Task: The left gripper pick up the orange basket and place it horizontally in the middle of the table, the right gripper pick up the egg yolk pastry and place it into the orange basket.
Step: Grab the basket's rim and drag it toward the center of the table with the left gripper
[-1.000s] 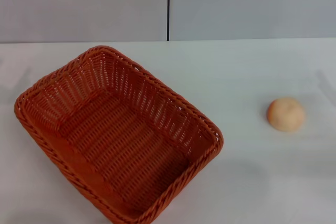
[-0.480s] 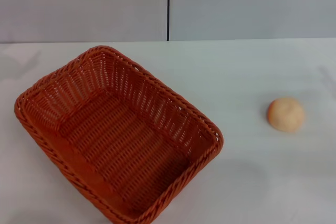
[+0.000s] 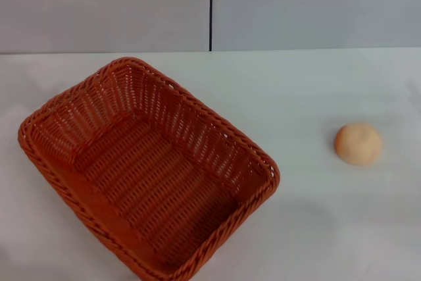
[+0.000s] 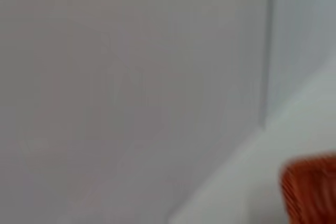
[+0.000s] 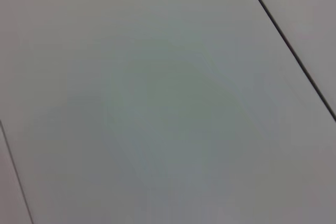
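Note:
The orange basket lies empty on the left half of the white table in the head view, turned diagonally, one corner toward the far edge and another cut off by the near edge. A blurred corner of the orange basket also shows in the left wrist view. The egg yolk pastry sits alone on the right side of the table, well apart from the basket. Neither gripper shows in any view.
A grey wall with a dark vertical seam rises behind the table's far edge. The right wrist view shows only a plain grey surface crossed by a dark line.
Faint shadows at the table's far left and far right edges have shifted and faded. The basket and the pastry have not moved.

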